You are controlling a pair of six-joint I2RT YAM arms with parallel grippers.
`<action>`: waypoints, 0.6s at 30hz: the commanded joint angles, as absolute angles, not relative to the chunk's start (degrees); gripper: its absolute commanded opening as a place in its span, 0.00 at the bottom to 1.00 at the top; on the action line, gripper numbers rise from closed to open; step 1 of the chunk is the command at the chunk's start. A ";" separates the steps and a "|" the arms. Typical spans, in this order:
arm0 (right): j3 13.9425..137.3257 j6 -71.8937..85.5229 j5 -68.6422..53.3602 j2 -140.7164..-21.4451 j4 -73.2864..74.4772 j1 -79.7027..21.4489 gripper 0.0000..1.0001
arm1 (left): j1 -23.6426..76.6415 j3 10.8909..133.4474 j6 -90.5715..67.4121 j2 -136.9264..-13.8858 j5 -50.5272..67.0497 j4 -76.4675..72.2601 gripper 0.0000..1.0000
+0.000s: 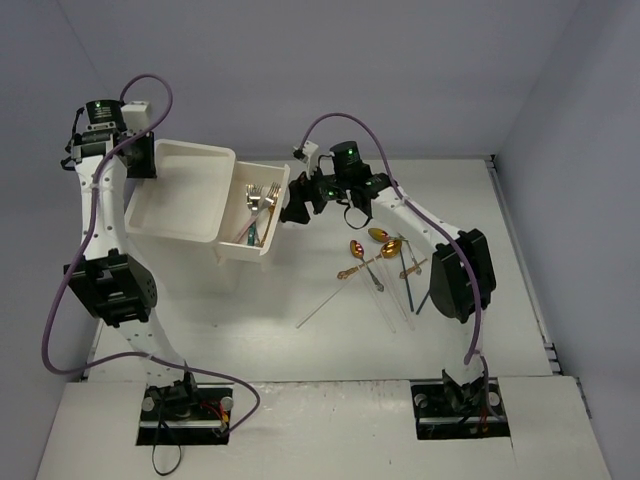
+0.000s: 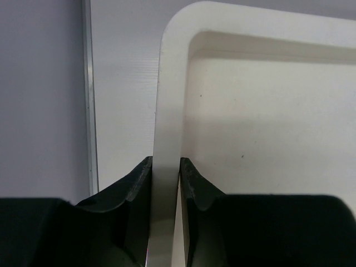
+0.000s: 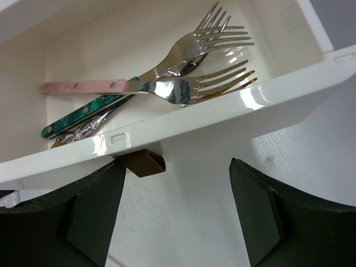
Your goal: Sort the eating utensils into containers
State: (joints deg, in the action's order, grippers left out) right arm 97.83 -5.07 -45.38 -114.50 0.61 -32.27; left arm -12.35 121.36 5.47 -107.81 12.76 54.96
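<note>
While the left hand [image 2: 165,167] is closed on the raised rim of the white cabinet [image 2: 167,83], its dark pads pressed to either face of that thin lip, the right hand [image 3: 177,164] hangs open at the front of the pulled-out drawer [image 3: 278,83]. The pinch on the rim looks meant to steady the light plastic box so it does not slide when the drawer is worked. The right hand's fingers [image 3: 92,217] stand wide on either side of the small brown knob [image 3: 143,162]. The knob sits under the drawer's front lip, nearer one finger and touching neither. I judge this a line-up for taking the knob, though whether to push or pull cannot be told.

Several forks [image 3: 178,89] lie heaped and crossing in the drawer. Their heads are mirror-bright steel, except for one gold one. One handle is flat, pale pink and riveted, one is marbled green, and one is silver with raised ornament. The drawer's walls are glossy, smooth plastic. The cabinet's top is duller, a shallow tray with rounded corners and a few specks.

Out on the worktop [image 1: 300,340], to the right of the drawer and well apart from it, gold spoons [image 1: 378,240] and thin chopsticks [image 1: 325,308] lie scattered, so the sorting looks only part done.
</note>
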 commanded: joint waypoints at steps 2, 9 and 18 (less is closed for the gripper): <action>106.19 -4.36 -45.98 -115.15 -6.15 -36.63 0.73 | -11.16 119.56 1.60 -107.82 19.48 51.47 0.00; 112.53 -3.06 -44.49 -120.21 -6.24 -38.83 0.72 | -11.21 119.27 0.62 -108.10 20.84 50.93 0.00; 116.43 -4.00 -44.25 -122.40 -6.11 -41.08 0.73 | -11.16 118.53 2.97 -107.72 26.91 50.58 0.00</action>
State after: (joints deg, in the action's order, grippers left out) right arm 111.98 -5.44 -44.34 -124.19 5.88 -35.58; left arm -14.50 120.06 5.61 -108.31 14.42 48.94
